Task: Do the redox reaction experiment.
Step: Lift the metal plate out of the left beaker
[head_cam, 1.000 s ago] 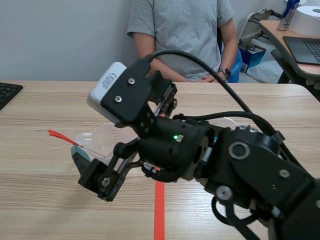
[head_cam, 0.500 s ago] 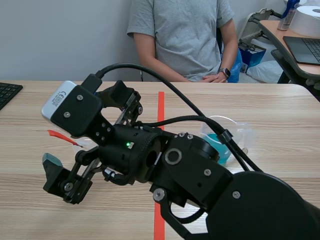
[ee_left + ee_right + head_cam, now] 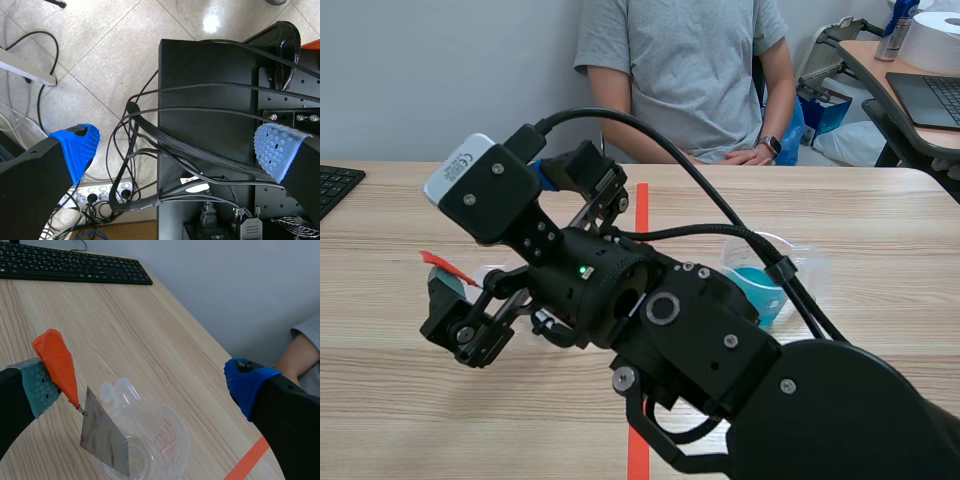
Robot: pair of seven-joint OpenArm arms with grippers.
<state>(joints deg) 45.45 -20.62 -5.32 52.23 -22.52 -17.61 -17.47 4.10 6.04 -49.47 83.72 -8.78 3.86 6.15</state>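
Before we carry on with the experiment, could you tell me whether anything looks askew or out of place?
Only the metal sheet: it leans tilted in the empty clear cup, its orange handle sticking out past the rim, close beside the open right gripper. Nothing looks spilled.

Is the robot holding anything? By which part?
Nothing is held. The right gripper has its jaws open beside the orange-handled metal sheet in the clear cup; the left gripper is open and empty.

Clr plastic cup [image 3: 162, 440], dull metal sheet [image 3: 103, 440], matt wood tbl [image 3: 125, 340].
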